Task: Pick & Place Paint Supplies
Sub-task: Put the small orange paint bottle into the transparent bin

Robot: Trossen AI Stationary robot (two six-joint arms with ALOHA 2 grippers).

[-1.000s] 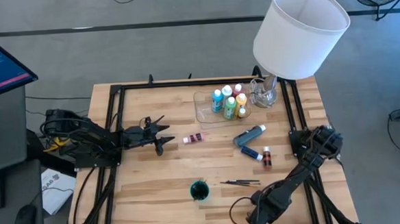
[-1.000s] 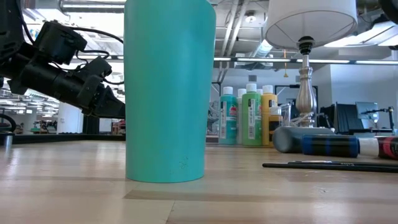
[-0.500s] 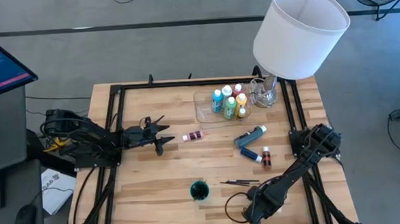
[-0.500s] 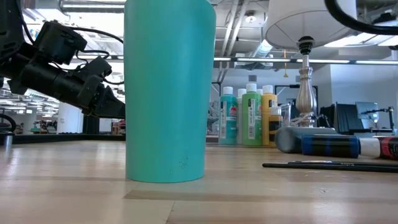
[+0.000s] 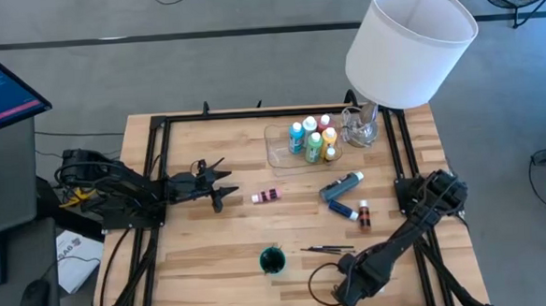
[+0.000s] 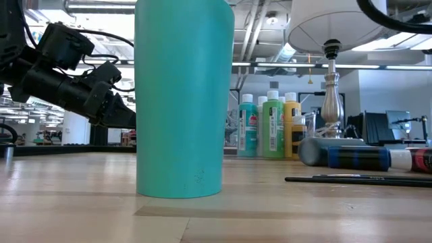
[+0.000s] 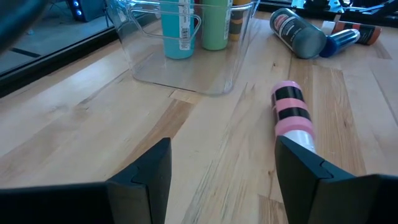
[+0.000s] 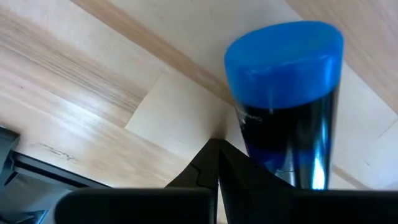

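Left hand (image 7: 224, 180) spreads its fingers low over the table (image 5: 194, 251), the pink bottle (image 7: 292, 115) lying just ahead to the right. Risk: that smooth round bottle can roll off if one finger nudges it first. Beyond it, the clear, hard-walled tray (image 7: 146, 56) holds upright white-capped bottles (image 5: 312, 142); a careless reach could knock them. Thin brushes (image 5: 330, 249) lie near the teal cup (image 5: 272, 260). Right hand, pressed together, moves slowly near the table's front edge.

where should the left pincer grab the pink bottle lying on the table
Probably across the middle of its pink body, on the dark bands. The pink bottle lies flat on its side, apart from the clear tray, lengthwise ahead of the open left pincer, so come in low, fingers straddling its width.
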